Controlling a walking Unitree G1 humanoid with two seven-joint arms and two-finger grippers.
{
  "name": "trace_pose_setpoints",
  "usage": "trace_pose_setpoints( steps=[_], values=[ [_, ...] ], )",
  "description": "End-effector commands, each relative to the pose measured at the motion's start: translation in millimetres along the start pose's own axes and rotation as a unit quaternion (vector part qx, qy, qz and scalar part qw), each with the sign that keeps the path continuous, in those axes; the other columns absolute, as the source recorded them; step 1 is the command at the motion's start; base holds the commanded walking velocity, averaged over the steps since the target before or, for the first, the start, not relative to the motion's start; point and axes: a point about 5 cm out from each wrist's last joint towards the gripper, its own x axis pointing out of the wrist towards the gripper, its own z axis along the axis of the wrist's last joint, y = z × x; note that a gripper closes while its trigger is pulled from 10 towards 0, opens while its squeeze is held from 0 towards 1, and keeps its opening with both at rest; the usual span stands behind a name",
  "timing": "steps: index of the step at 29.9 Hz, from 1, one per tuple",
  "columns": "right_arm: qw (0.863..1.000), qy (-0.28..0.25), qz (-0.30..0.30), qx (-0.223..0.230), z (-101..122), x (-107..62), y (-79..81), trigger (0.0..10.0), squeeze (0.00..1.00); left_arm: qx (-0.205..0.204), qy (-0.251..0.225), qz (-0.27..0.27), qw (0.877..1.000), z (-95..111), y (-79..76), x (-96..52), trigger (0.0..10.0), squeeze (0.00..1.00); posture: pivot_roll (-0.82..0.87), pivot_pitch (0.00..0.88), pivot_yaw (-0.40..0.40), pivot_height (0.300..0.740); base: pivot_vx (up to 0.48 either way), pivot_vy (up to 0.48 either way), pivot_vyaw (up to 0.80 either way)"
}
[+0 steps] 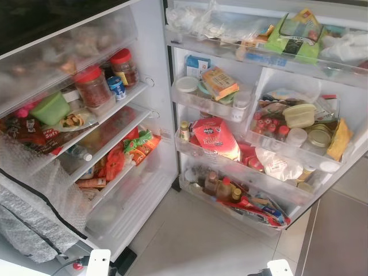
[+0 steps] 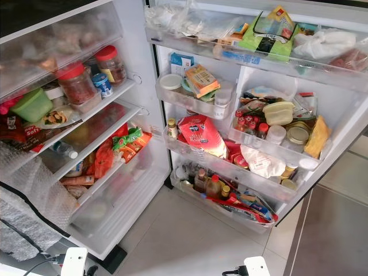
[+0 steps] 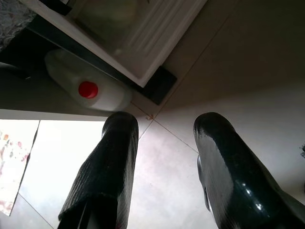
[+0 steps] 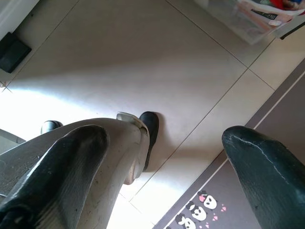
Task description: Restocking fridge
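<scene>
The fridge (image 1: 158, 69) stands open before me, its shelves crowded. On the upper shelf stand two red-lidded jars (image 1: 92, 86), with a green tub (image 1: 50, 108) beside them; orange snack packs (image 1: 138, 144) lie two shelves down. The door (image 1: 352, 123) on the right holds a green box (image 1: 293, 37), a red bag (image 1: 215, 137) and small bottles (image 1: 221, 187). My left gripper (image 3: 164, 124) hangs low over the floor, open and empty, near a white jug with a red cap (image 3: 88, 88) by the fridge base. Over the tiles my right gripper (image 4: 167, 138) hangs open and empty.
Bubble wrap (image 1: 34, 213) hangs over the fridge's lower left. Pale tiles (image 1: 201, 241) lie in front of the fridge, with a grey mat (image 1: 339, 236) on the right that has a panda print (image 4: 200, 210). A person's leg and foot (image 4: 147, 133) stand below the right gripper.
</scene>
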Motion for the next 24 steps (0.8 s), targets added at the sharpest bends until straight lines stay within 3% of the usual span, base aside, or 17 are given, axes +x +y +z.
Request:
trace_pose_setpoints(
  steps=[1, 6, 11, 18, 24],
  values=[
    [1.0, 0.003, -0.001, 0.004, -2.6, -0.5, 0.2, 10.0, 0.0, 0.002, 0.013, 0.009, 1.0, -5.6, 5.4, -1.4, 10.0, 0.0, -0.07, 0.045, 0.064, 0.74, 0.0, 0.0, 0.0],
    [1.0, 0.001, 0.001, -0.016, -1.2, -0.5, 0.0, 10.0, 0.0, 0.001, 0.015, 0.009, 1.0, -5.9, 4.5, -1.3, 10.0, 0.0, -0.07, 0.047, 0.061, 0.74, 0.0, 0.453, 0.0],
    [1.0, 0.004, 0.007, -0.018, -1.5, -0.5, 0.5, 10.0, 0.0, 0.001, 0.018, 0.008, 1.0, -6.9, 4.3, -1.6, 10.0, 0.0, -0.07, 0.049, 0.061, 0.74, 0.0, 0.48, 0.8],
    [1.0, 0.002, 0.012, -0.017, -1.4, -0.4, 1.5, 10.0, 0.0, 0.0, 0.022, 0.01, 1.0, -8.7, 4.8, -2.1, 10.0, 0.0, -0.07, 0.052, 0.061, 0.74, 0.0, 0.48, 0.0],
    [0.999, 0.002, 0.014, -0.029, -0.6, -0.2, 1.7, 10.0, 0.0, 0.009, 0.021, 0.012, 1.0, -8.5, 5.0, -2.0, 10.0, 0.0, -0.07, 0.052, 0.06, 0.74, 0.0, 0.176, 0.8]
  ],
)
